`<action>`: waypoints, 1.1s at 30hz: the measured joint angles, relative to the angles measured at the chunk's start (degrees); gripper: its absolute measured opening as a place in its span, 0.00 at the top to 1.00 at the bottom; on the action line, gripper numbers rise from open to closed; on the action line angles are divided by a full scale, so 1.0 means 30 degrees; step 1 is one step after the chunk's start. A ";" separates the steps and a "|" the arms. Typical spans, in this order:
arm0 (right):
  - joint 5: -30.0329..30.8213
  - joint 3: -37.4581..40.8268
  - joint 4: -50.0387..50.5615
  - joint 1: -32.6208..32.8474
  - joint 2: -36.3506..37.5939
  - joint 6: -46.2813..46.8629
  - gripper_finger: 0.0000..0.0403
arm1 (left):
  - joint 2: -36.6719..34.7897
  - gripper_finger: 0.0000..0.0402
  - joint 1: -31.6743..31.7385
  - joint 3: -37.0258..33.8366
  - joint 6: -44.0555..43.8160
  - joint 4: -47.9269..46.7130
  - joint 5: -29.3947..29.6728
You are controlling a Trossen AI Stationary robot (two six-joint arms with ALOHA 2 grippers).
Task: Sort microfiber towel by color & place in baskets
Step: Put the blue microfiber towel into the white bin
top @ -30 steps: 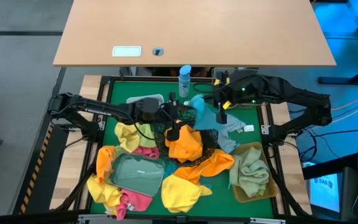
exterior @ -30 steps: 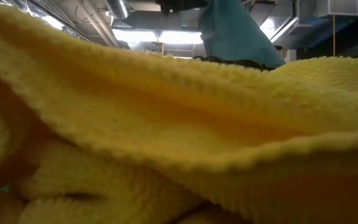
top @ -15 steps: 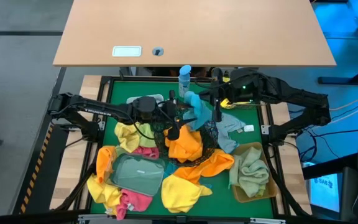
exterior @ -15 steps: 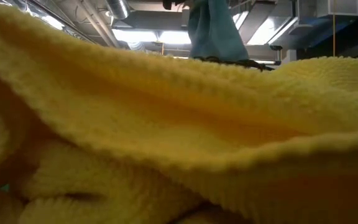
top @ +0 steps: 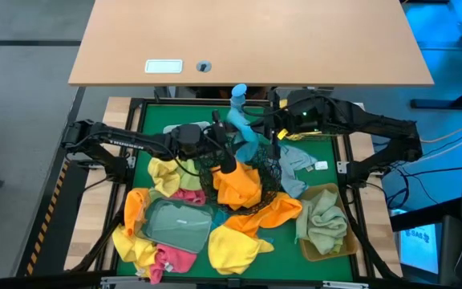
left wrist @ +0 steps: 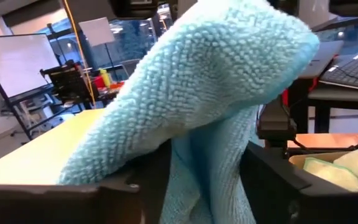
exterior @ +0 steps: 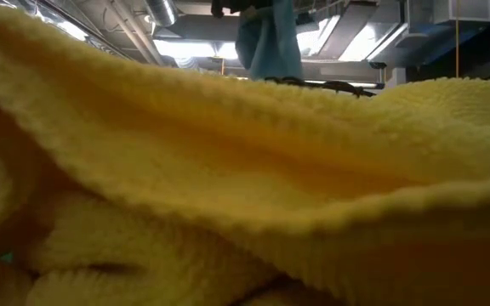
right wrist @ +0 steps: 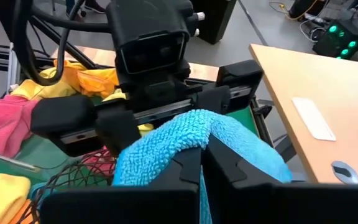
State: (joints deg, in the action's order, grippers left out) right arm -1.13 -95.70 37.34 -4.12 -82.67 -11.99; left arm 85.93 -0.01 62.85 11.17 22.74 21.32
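Observation:
A light blue microfiber towel hangs in the air over the far middle of the table, above the round black wire-mesh bowl. My right gripper is on the towel's right and shut on it. My left gripper reaches in from the left, open, with its two fingers standing on either side of the towel. In the low view the towel hangs behind a yellow towel that fills the picture. My right gripper pinches a bunched fold of the blue towel between its two fingers, coming level from the table's right. The towel is lifted clear and drapes down on both sides of the fingers. My left gripper has the hanging towel between its fingers; whether they touch it I cannot tell.
An orange towel fills the mesh bowl. The tan bin holds a green towel. The clear tray lies among yellow, pink and orange towels. A grey-blue towel lies right of the bowl, and a blue-capped bottle stands by the far edge.
My right gripper has carried the blue towel toward the table's left and far edge, up to my left gripper. The towel now hangs farther left, between the left fingers.

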 joint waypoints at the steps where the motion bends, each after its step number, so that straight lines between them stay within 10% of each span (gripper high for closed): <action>1: 0.0000 0.0000 0.0014 0.0007 0.0000 0.0035 0.99 | 0.0000 0.61 0.0006 0.0000 -0.0004 0.0000 0.0021; 12: 0.0000 0.0000 0.0044 -0.0015 0.0000 0.0954 0.97 | 0.0000 0.98 0.0001 0.0000 0.0004 -0.0073 0.0024; 33: 0.2568 0.0000 0.1755 -0.0007 0.1249 0.1136 0.54 | -0.1477 1.00 -0.0318 -0.0015 -0.0025 -0.2347 0.0213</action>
State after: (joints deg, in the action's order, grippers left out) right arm 6.58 -95.70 42.61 -4.14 -78.93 -8.58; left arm 81.50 -0.97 62.81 11.09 15.70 21.95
